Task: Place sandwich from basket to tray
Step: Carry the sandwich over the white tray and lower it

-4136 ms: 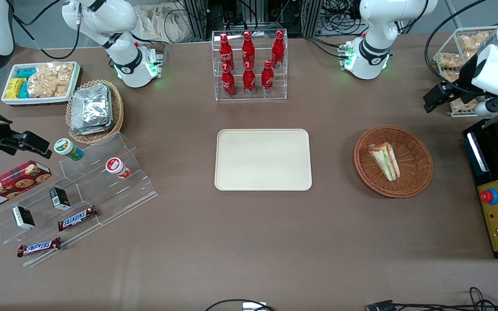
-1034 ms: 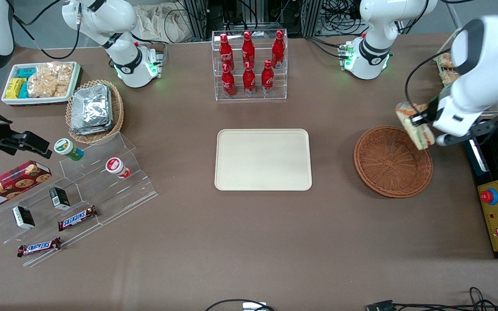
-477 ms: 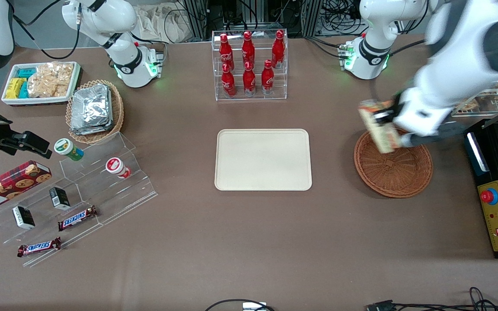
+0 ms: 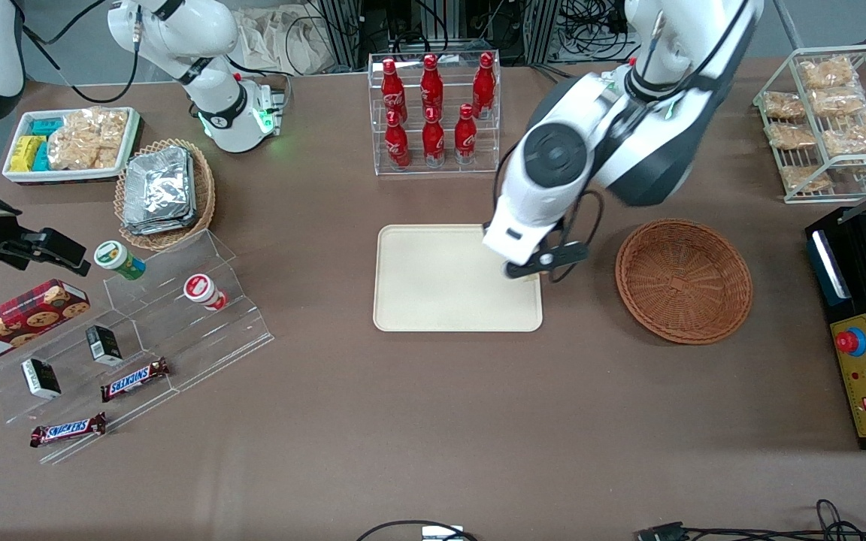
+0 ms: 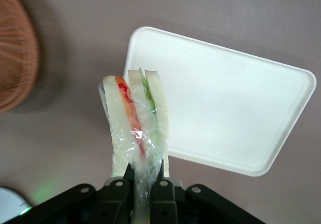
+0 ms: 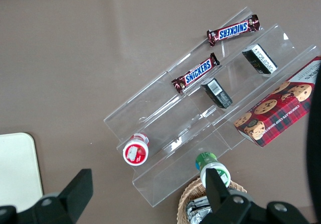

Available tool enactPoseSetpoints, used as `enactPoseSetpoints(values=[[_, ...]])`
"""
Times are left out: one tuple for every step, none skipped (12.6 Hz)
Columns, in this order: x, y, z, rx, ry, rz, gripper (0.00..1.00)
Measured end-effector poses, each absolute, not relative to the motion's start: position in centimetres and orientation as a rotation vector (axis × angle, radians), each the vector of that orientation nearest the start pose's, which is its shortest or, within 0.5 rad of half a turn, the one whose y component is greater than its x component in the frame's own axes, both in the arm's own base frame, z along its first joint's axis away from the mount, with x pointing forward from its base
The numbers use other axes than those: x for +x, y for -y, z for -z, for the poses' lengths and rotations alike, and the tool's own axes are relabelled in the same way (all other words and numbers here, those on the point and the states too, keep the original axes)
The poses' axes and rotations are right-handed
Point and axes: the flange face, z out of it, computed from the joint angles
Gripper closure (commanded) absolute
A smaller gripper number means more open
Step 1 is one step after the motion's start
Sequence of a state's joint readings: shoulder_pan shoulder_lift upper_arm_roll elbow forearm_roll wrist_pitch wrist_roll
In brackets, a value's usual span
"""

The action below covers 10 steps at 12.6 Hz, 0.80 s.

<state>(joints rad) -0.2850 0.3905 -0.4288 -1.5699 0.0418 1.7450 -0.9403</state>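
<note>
Crinkly clear wrap, pale wedge sandwich (image 5: 136,128) pinched tight in the gripper (image 5: 143,176), above smooth cream tray (image 4: 433,300); woven basket (image 4: 684,280) beside.

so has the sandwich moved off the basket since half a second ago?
Yes. The gripper, shut on the sandwich, has carried it from above the basket to the tray's basket-side edge.

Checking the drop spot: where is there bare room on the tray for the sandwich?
The whole tray is bare. The pincer, shut on the sandwich, hangs above its edge nearest the empty basket. Crowding is only toward the parked arm's end.
</note>
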Motion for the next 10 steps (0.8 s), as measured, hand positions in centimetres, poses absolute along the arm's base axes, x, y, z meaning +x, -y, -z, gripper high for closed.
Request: enactPoseSetpoints(values=[[50.8,39.9,-39.0,-3.041,0.322,-0.31,1.0],[50.5,40.1,-36.2,-3.027,0.289,-0.291,1.0],[50.0,40.2,-33.5,-3.013,0.251,-0.267,1.0],[49.5,40.2,-31.2,-3.0,0.208,-0.236,1.0],[49.0,40.1,-29.2,-2.988,0.161,-0.201,1.0],[48.4,39.9,-27.7,-2.981,0.122,-0.172,1.0],[48.0,39.8,-26.8,-2.98,0.092,-0.148,1.0],[47.7,39.8,-26.2,-2.985,0.068,-0.125,1.0],[47.3,39.8,-25.6,-2.995,0.041,-0.096,1.0],[46.9,39.9,-25.0,-3.009,0.017,-0.07,1.0]])
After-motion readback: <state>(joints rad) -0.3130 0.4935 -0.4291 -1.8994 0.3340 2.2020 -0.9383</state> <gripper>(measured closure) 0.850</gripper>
